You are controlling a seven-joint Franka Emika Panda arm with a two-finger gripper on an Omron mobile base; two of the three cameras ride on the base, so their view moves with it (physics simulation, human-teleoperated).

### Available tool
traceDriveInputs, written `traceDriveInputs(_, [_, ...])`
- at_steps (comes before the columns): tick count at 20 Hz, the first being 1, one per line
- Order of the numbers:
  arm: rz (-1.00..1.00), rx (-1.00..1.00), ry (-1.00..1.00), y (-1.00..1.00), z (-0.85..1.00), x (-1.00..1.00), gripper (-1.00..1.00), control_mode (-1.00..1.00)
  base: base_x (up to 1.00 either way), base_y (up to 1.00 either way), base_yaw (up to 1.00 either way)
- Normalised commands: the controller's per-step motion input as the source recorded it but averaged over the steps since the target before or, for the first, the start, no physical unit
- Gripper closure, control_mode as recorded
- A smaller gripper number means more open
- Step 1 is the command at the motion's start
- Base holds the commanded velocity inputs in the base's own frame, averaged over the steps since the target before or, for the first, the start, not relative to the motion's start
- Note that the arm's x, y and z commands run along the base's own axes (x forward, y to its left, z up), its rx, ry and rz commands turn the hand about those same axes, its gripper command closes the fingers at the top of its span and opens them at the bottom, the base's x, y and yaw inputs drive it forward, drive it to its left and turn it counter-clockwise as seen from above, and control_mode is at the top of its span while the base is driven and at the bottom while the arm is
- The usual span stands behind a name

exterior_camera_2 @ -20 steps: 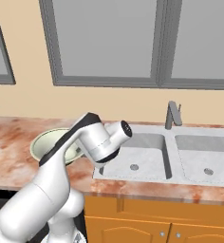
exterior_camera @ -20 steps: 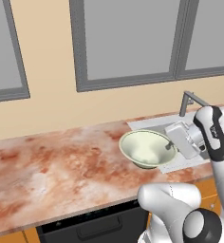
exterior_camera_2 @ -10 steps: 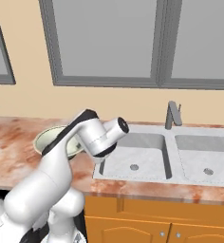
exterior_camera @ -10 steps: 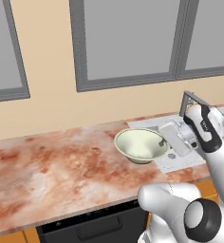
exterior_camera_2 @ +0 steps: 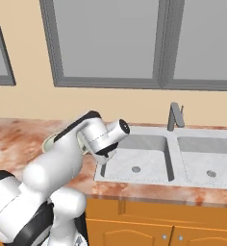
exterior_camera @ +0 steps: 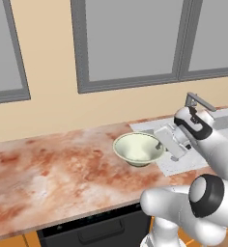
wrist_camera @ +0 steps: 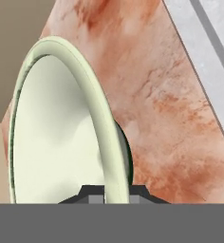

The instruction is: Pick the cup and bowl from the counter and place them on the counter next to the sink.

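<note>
Gripping bowl [wrist_camera: 61, 128] rim, pincer [wrist_camera: 110, 192] clamped on it, bowl above counter [exterior_camera: 48, 169] beside sink [exterior_camera_2: 149, 158]

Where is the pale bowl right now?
In the left base view, the bowl is held right of centre above the marbled counter, just left of the sink, its rim pinched by the gripper.

Two base views look forward and down from behind — sharing counter [exterior_camera: 58, 169] and sink [exterior_camera_2: 149, 156] (opposite sides); hand view sits close.
</note>
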Motion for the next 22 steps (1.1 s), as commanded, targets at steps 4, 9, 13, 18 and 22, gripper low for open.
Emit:
traceDriveInputs(4, [0.0,-0.04,0.0,0.0,-0.32,0.11,1.0,-1.0,0.0,0.0,0.0])
traceDriveInputs(9, [0.0,-0.04,0.0,0.0,-0.27,0.0,1.0,-1.0,0.0,0.0,0.0])
traceDriveInputs(13, [0.0,-0.05,0.0,0.0,-0.24,0.0,1.0,-1.0,0.0,0.0,0.0])
traceDriveInputs(18, [0.0,-0.04,0.0,0.0,-0.3,0.0,1.0,-1.0,0.0,0.0,0.0])
traceDriveInputs(22, [0.0,-0.05,0.0,0.0,-0.25,0.04,1.0,-1.0,0.0,0.0,0.0])
